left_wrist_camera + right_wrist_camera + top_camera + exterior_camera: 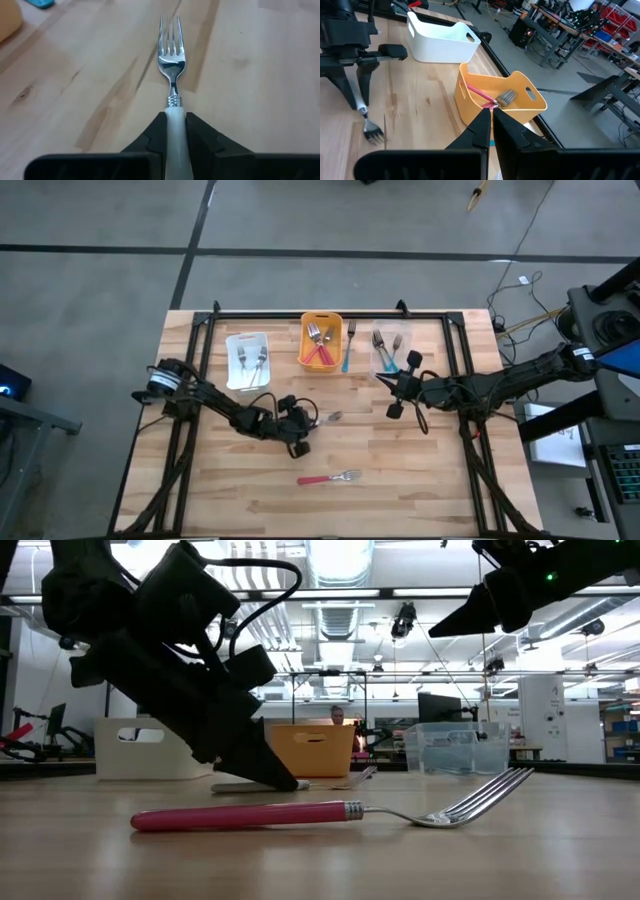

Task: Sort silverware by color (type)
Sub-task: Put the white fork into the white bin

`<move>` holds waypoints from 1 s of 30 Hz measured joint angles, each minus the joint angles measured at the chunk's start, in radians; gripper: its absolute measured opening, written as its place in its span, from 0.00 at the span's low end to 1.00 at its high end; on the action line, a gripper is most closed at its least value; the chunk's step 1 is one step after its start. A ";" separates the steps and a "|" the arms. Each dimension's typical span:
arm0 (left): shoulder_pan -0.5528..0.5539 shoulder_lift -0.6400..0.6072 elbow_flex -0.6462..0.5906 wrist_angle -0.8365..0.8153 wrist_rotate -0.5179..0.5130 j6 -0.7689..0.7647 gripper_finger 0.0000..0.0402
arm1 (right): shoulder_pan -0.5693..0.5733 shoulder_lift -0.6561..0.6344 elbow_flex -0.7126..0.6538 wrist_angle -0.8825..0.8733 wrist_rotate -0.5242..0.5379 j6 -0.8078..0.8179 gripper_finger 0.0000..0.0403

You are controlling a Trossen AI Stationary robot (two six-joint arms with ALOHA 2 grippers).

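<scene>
Left hand (175,142) clamped on white-handled fork (172,65), lying flat on surface mid-table. Grip sits near neck (handle slim, smooth): fork may pivot or slip on lift. Right hand (490,125) together, empty, raised near clear bin.

The left arm reaches in from the desk's left edge toward its middle, wrist bent low, so the left pincer (312,421) sits down at the surface. Its fingers (200,137) are clamped on a slim white handle. The right arm stretches in from the right edge, raised above the desk, the right pincer (392,390) closed, fingers (481,131) pressed together.
</scene>
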 joint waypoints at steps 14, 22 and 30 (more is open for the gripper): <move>-0.016 -0.145 -0.015 0.016 -0.036 -0.163 0.08 | -0.004 0.000 0.028 0.026 0.001 -0.087 0.03; -0.012 -0.442 0.008 -0.228 -0.138 -0.307 0.07 | -0.011 0.000 0.094 0.030 0.000 -0.154 0.03; 0.077 -0.713 0.203 -1.094 -0.271 -0.615 0.07 | -0.092 0.000 0.112 0.030 -0.001 -0.190 0.03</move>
